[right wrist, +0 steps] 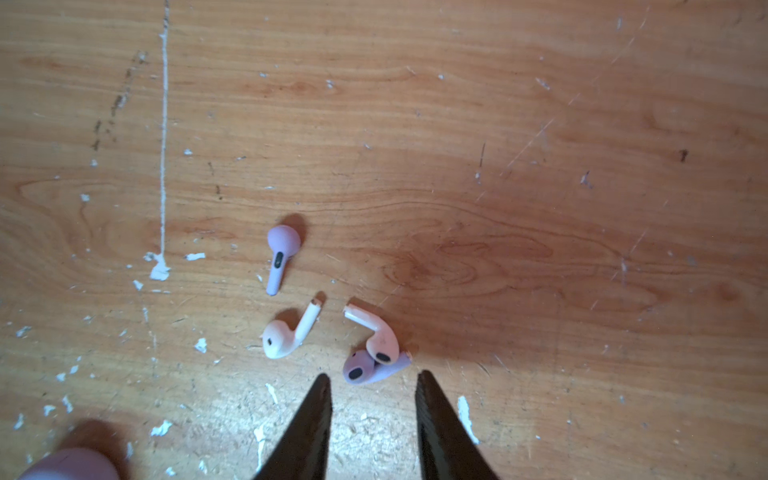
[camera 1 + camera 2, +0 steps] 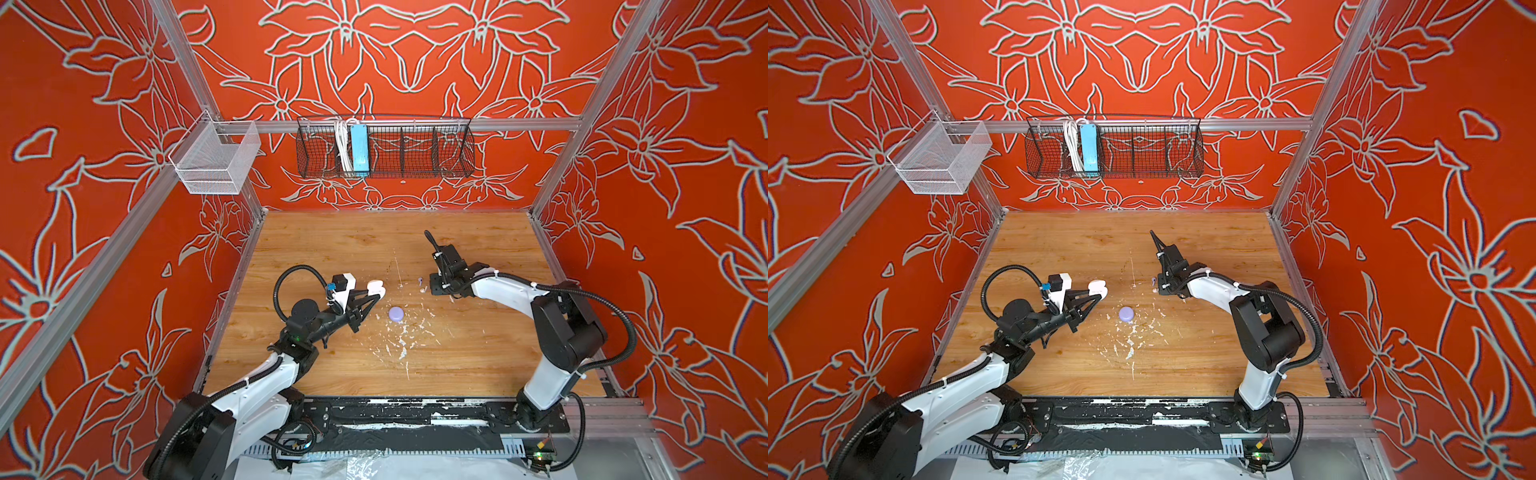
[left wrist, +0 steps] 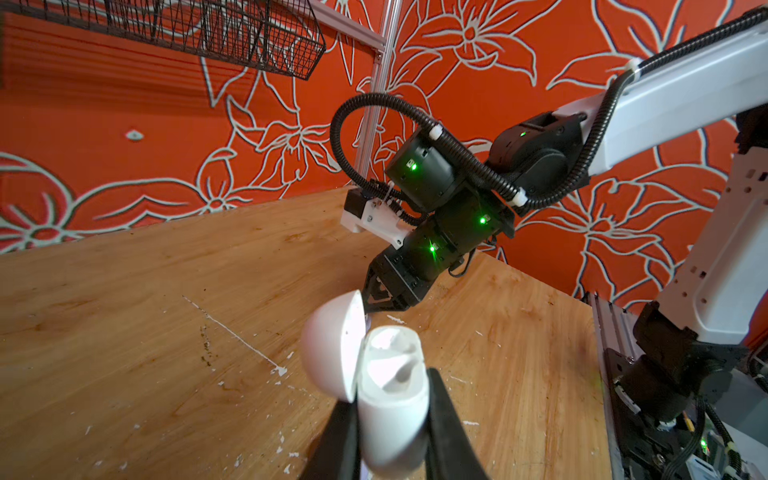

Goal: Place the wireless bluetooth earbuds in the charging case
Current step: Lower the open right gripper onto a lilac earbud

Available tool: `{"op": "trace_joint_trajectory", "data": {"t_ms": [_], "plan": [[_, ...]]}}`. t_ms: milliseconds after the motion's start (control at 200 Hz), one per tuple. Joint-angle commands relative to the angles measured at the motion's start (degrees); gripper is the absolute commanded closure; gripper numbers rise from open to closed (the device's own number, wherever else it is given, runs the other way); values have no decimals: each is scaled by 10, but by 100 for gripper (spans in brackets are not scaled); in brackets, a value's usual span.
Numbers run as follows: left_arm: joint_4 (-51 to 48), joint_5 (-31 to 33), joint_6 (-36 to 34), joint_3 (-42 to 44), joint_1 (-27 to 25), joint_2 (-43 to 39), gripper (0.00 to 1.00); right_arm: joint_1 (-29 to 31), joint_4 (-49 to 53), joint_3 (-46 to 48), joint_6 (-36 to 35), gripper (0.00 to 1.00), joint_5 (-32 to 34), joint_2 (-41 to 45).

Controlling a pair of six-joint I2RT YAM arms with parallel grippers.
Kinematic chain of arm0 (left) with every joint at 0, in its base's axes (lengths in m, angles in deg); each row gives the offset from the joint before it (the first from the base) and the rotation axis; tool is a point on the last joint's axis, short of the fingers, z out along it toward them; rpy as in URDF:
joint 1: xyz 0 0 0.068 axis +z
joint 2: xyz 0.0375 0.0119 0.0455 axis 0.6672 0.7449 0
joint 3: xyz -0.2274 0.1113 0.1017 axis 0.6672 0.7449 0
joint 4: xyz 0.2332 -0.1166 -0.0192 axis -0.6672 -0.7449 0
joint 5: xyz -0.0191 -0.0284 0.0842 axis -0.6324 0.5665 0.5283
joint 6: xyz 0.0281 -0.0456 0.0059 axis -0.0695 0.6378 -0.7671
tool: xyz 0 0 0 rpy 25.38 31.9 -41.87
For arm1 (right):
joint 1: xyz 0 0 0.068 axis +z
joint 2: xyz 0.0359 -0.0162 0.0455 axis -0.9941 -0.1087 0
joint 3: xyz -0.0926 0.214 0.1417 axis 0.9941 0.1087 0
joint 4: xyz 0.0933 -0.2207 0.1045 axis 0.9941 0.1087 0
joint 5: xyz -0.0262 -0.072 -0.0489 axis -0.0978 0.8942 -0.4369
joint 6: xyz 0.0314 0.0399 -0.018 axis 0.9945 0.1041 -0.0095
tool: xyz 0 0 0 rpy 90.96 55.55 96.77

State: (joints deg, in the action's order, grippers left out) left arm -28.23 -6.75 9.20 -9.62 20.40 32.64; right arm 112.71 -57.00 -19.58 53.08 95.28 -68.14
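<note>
Just ahead of the right gripper (image 1: 372,380), at twelve o'clock along the line its fingers point, a white earbud (image 1: 380,338) lies stacked on a lavender earbud (image 1: 365,371). My jaws there stand apart with nothing between them. The white bud's stem runs toward ten o'clock, so its long axis lies closer to across my fingers' line than along it. I judge the pick needs a short advance before closing, and the lavender one beneath may get dragged along. A second white earbud (image 1: 286,332) and a second lavender earbud (image 1: 282,255) lie apart, at ten to eleven o'clock.

In a top view the cluster sits at one o'clock from the closed lavender case (image 2: 395,313), so the right arm is nearer. The left gripper (image 2: 377,293) is clamped on the white charging case (image 3: 390,399), lid open, at eleven o'clock from that lavender case.
</note>
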Motion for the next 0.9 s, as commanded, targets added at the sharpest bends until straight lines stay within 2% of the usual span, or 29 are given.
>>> {"op": "trace_joint_trajectory", "data": {"t_ms": [0,505,896], "plan": [[1,0,-10,-2,-3,-11,100,-5,15,-5,11,67,5,-21],[-5,-6,-12,-7,-5,-9,100,-7,19,-45,3,75,-22,-75],[-9,-6,-15,-8,-6,-12,100,-4,19,-85,-4,76,-63,-105]]}}
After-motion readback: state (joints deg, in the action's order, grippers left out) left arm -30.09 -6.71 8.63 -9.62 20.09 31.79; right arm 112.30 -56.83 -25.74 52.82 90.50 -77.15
